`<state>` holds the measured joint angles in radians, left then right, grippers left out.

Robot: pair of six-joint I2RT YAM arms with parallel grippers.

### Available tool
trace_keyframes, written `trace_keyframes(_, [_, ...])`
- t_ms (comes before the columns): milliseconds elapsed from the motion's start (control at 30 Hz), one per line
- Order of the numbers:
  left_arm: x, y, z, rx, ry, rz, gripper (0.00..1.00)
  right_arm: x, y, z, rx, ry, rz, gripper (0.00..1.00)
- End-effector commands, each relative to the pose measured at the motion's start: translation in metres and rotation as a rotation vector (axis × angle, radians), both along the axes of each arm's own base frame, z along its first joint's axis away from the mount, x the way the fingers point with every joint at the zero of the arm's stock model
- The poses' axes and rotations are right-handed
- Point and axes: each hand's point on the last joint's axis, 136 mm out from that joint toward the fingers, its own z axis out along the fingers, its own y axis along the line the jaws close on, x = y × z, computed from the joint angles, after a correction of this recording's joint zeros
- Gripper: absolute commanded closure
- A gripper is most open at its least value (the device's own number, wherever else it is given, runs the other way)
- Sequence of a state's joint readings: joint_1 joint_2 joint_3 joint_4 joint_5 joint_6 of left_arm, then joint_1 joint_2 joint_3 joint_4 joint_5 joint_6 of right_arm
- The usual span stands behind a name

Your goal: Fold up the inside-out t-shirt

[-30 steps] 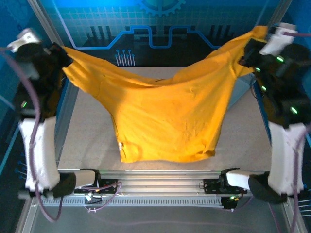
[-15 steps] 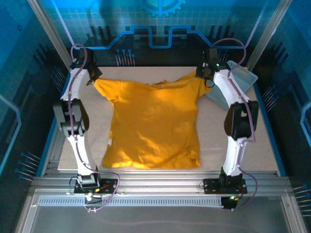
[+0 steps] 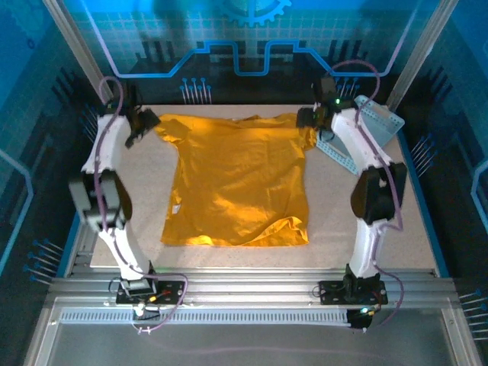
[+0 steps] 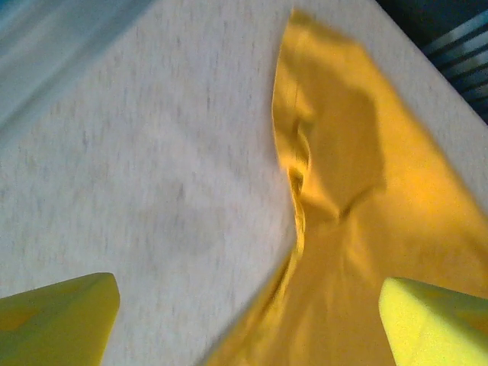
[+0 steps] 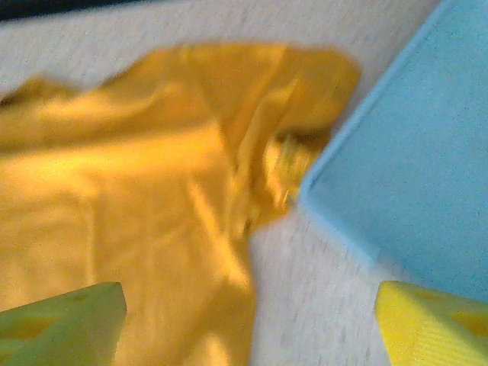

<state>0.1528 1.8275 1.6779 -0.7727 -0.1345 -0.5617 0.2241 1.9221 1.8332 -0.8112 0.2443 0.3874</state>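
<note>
Left gripper [image 3: 147, 126] gapes beside t-shirt [image 3: 240, 183], collar far, hem near.

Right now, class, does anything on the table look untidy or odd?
The t-shirt lies mostly flat, but one sleeve bunches against the blue basket, and the near hem corner on that side is rumpled.

Blue basket [image 3: 381, 120] (perforated) on table [image 3: 412, 221]

Robotics lab test cell, aluminium rail frame [image 3: 252, 293], blue circuit-print backdrop [image 3: 152, 38], speckled grey tabletop [image 3: 412, 229].
</note>
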Motion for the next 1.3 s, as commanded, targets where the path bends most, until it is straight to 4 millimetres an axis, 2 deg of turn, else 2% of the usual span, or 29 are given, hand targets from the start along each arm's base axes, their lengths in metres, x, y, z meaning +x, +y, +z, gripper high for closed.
trace_keyframes(0, [-0.033, -0.061, -0.002, -0.102, -0.074, -0.093, 0.11, -0.064, 0.047, 0.001, 0.077, 0.011, 0.12, 0.15])
trace_keyframes(133, [-0.086, -0.125, -0.042, -0.149, -0.001, -0.244, 0.13, -0.143, 0.067, -0.037, 0.092, 0.106, 0.17, 0.15])
trace_keyframes(200, [-0.111, -0.149, -0.06, -0.137, 0.047, -0.319, 0.14, -0.173, 0.077, -0.058, 0.142, 0.154, 0.182, 0.16])
trace_keyframes(233, [-0.124, -0.16, -0.07, -0.139, 0.072, -0.357, 0.14, -0.187, 0.081, -0.069, 0.16, 0.185, 0.181, 0.17])
trace_keyframes(333, [-0.156, -0.176, -0.101, -0.152, 0.148, -0.403, 0.15, -0.218, 0.085, -0.102, 0.185, 0.26, 0.158, 0.17])
trace_keyframes(467, [-0.182, -0.185, -0.132, -0.161, 0.211, -0.426, 0.17, -0.231, 0.09, -0.131, 0.205, 0.316, 0.121, 0.19])
trace_keyframes(533, [-0.191, -0.189, -0.144, -0.165, 0.242, -0.426, 0.17, -0.236, 0.081, -0.15, 0.165, 0.352, 0.08, 0.2])
trace_keyframes(700, [-0.212, -0.202, -0.162, -0.187, 0.287, -0.432, 0.19, -0.224, 0.056, -0.178, 0.083, 0.404, -0.012, 0.26])
trace_keyframes(733, [-0.217, -0.204, -0.165, -0.185, 0.297, -0.426, 0.19, -0.211, 0.056, -0.176, 0.099, 0.395, -0.019, 0.28])
trace_keyframes(800, [-0.227, -0.207, -0.171, -0.189, 0.31, -0.419, 0.2, -0.198, 0.048, -0.179, 0.095, 0.406, -0.045, 0.3])
trace_keyframes(900, [-0.242, -0.212, -0.172, -0.201, 0.314, -0.399, 0.2, -0.174, 0.041, -0.174, 0.087, 0.381, -0.053, 0.3])
trace_keyframes(967, [-0.248, -0.216, -0.167, -0.203, 0.299, -0.393, 0.2, -0.158, 0.033, -0.168, 0.072, 0.354, -0.059, 0.3])
trace_keyframes(1067, [-0.248, -0.229, -0.147, -0.21, 0.236, -0.439, 0.19, -0.14, 0.024, -0.155, 0.067, 0.322, -0.051, 0.29])
trace_keyframes(1167, [-0.241, -0.237, -0.117, -0.135, 0.188, -0.537, 0.16, -0.142, 0.016, -0.124, 0.055, 0.28, -0.042, 0.29])
trace_keyframes(1267, [-0.239, -0.232, -0.089, -0.01, 0.162, -0.594, 0.13, -0.168, 0.026, -0.083, 0.064, 0.211, 0.022, 0.28])
